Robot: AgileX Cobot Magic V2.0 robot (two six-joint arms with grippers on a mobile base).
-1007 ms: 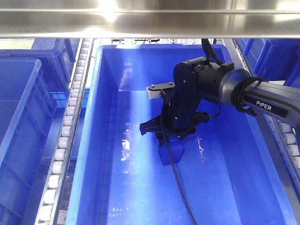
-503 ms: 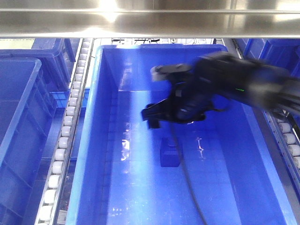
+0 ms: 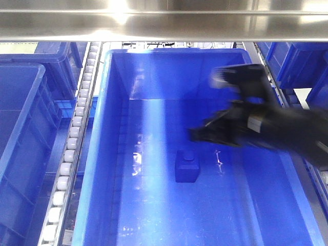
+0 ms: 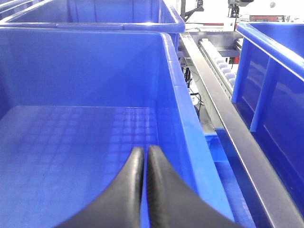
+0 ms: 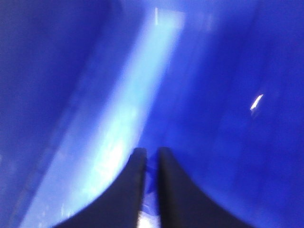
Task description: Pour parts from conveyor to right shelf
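Observation:
The part (image 3: 186, 166), a small glossy blue block with a knob on top, sits alone on the floor of the large blue bin (image 3: 98, 154) on the right shelf, whose white roller lane (image 3: 76, 130) runs along the bin's left side. My right gripper (image 3: 198, 135) is blurred, above and to the right of the part, not touching it. In the right wrist view its jaws (image 5: 152, 153) stand nearly together with nothing between them, over blurred blue plastic. My left gripper (image 4: 146, 151) is shut and empty over the floor of another blue bin (image 4: 173, 90).
A steel shelf beam (image 3: 164, 25) crosses the top of the front view. More blue bins stand at the left (image 3: 20, 133) and upper right (image 3: 300, 61). In the left wrist view a steel rail (image 4: 223, 123) and another bin (image 4: 270, 71) lie to the right.
My right gripper rose off the part and swung up and to the right. The part stays on the bin floor where the gripper left it.

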